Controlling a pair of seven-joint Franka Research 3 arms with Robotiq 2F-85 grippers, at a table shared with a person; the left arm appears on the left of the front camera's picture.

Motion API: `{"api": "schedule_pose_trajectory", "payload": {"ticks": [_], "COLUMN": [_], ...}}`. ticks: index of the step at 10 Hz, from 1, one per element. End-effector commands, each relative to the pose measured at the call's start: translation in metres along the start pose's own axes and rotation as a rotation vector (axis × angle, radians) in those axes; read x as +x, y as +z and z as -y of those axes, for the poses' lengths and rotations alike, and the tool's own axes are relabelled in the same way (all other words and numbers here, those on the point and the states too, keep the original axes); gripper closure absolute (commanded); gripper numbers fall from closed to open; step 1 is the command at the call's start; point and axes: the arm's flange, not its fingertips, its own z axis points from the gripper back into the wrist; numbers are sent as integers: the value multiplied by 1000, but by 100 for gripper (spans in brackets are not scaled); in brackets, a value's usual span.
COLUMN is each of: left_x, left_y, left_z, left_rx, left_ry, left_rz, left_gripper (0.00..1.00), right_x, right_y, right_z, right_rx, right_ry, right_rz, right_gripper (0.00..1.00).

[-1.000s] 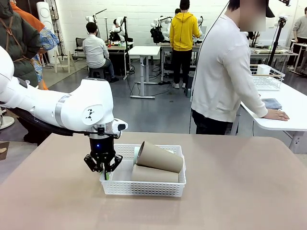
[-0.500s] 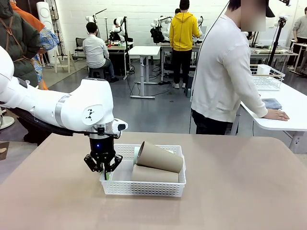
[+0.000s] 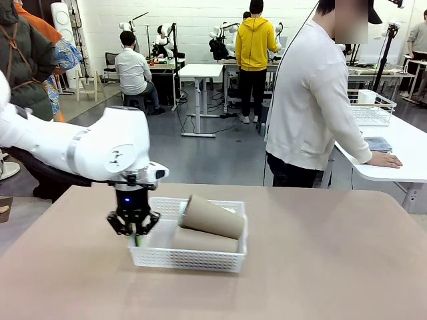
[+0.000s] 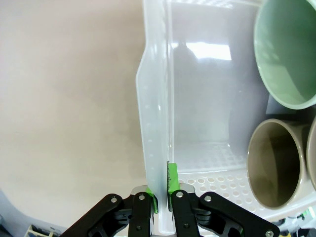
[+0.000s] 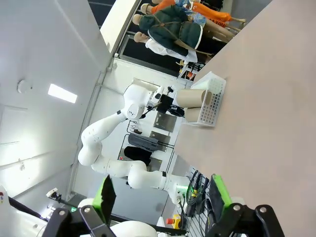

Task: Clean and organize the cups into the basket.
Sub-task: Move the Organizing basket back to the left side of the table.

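Cups (image 3: 212, 217) lie in the basket (image 3: 187, 259) on the table: two tan, one mint (image 4: 289, 49). My left gripper (image 3: 135, 235) pinches its side wall; my right gripper (image 5: 163, 197) is spread, holding nothing.

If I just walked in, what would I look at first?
Probably the white basket in the middle of the table, with brown cups lying piled on their sides inside. The robot's left hand is pinching the basket's left wall. Looking down from that hand, a mint green cup lies in the basket too.
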Motion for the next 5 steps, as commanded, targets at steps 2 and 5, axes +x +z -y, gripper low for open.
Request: {"api": "schedule_pose_trajectory", "payload": {"ticks": [2, 5], "left_x": [-18, -20], "left_y": [12, 12], "left_z": [-88, -157], "left_rx": [157, 193], "left_ry": [101, 147], "left_rz": [117, 100], "left_gripper": [94, 94], "right_x": [-1, -1], "right_y": [0, 0], "right_z": [0, 0], "right_rx": [3, 3], "right_ry": [0, 0], "right_rz": [3, 3], "right_gripper": [0, 0]}}
